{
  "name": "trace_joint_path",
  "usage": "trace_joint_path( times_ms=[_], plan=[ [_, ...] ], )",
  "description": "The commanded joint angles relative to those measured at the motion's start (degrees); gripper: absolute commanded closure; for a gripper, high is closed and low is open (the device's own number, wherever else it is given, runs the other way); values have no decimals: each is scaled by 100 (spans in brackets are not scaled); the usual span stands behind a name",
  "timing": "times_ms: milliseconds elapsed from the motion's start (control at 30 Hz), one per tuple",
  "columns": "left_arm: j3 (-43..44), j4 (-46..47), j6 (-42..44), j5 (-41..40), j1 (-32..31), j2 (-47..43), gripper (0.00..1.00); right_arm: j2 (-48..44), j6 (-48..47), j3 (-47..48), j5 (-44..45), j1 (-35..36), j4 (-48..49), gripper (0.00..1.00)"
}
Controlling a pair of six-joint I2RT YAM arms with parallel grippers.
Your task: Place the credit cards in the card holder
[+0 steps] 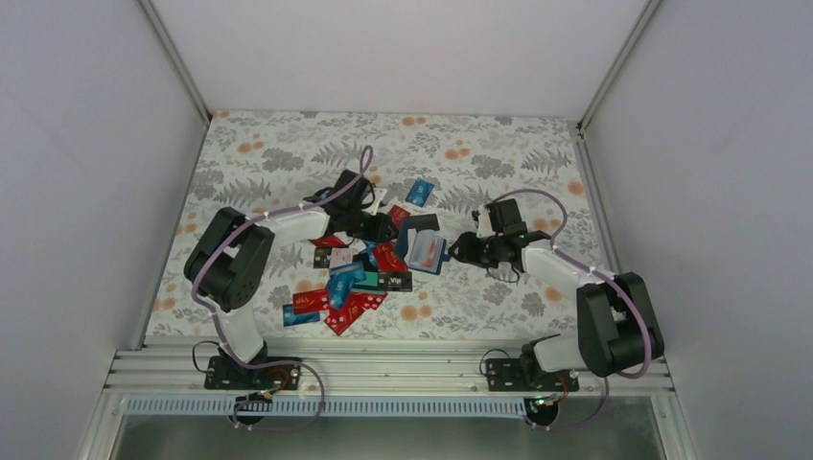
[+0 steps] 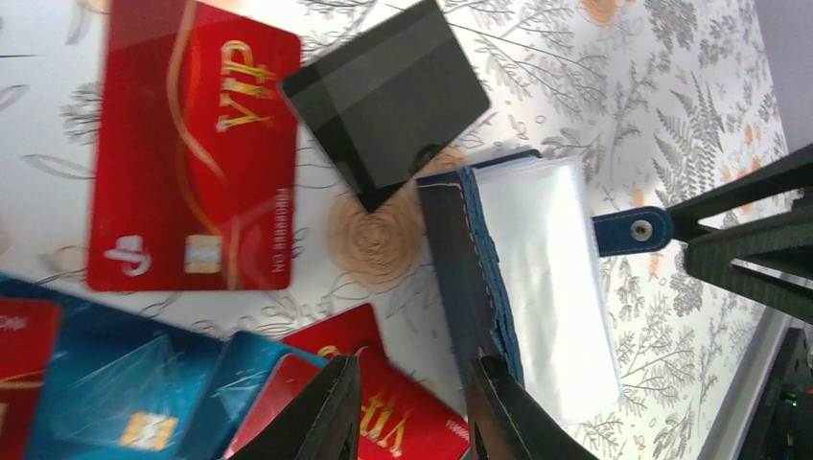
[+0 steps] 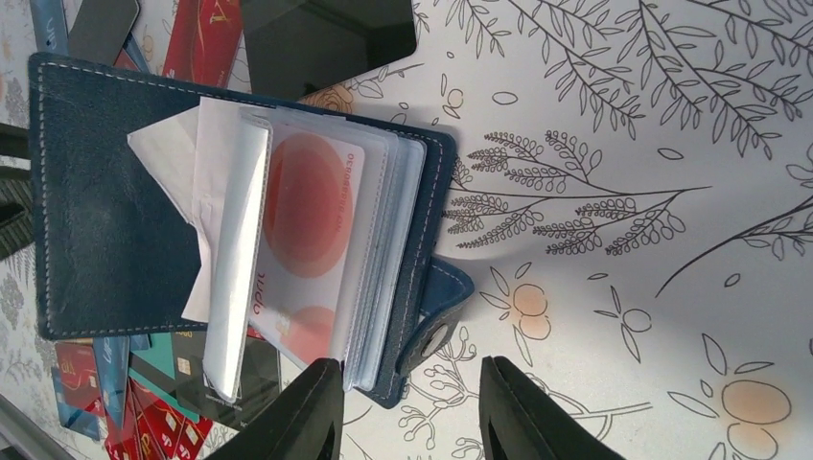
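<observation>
The navy card holder (image 1: pixel 423 248) lies open in the middle of the mat, with clear sleeves and a white card with red circles (image 3: pixel 307 211) in the front sleeve. Its snap tab (image 3: pixel 436 326) points toward my right gripper (image 3: pixel 407 417), which is open and low at the holder's right edge, the tab between its jaws. My left gripper (image 2: pixel 412 417) is open over a red VIP card (image 2: pixel 403 407), one fingertip (image 2: pixel 499 402) against the holder's dark cover (image 2: pixel 460 259). Several red, blue and black credit cards (image 1: pixel 350 287) lie piled left of the holder.
A large red VIP card (image 2: pixel 192 144) and a black card (image 2: pixel 388 96) lie flat just beyond the left gripper. One blue card (image 1: pixel 419 192) lies apart behind the holder. White walls enclose the floral mat (image 1: pixel 288 153); a metal rail (image 1: pixel 383 369) runs along the front edge.
</observation>
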Motion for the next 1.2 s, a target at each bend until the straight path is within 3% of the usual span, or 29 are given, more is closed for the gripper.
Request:
trace_joint_path(
  times_ms=[0,100,200,733,933,1167],
  plan=[
    [257,81,3,108,-222,68,70,105,38,35,27,-31,233,64],
    [435,-27,-79,-3,-437,76,70,215,40,53,66,-36,285,73],
    [520,-78,-108,-44,-522,117,70,260,35,60,80,-32,318,76],
    [808,50,-293,37,-938,531,73,296,-1,138,216,-39,279,76],
    [1002,20,-308,37,-1081,728,74,352,-10,132,232,-41,292,94],
    [1122,-19,-294,24,-1139,913,74,363,-36,183,226,-44,238,96]
  ],
)
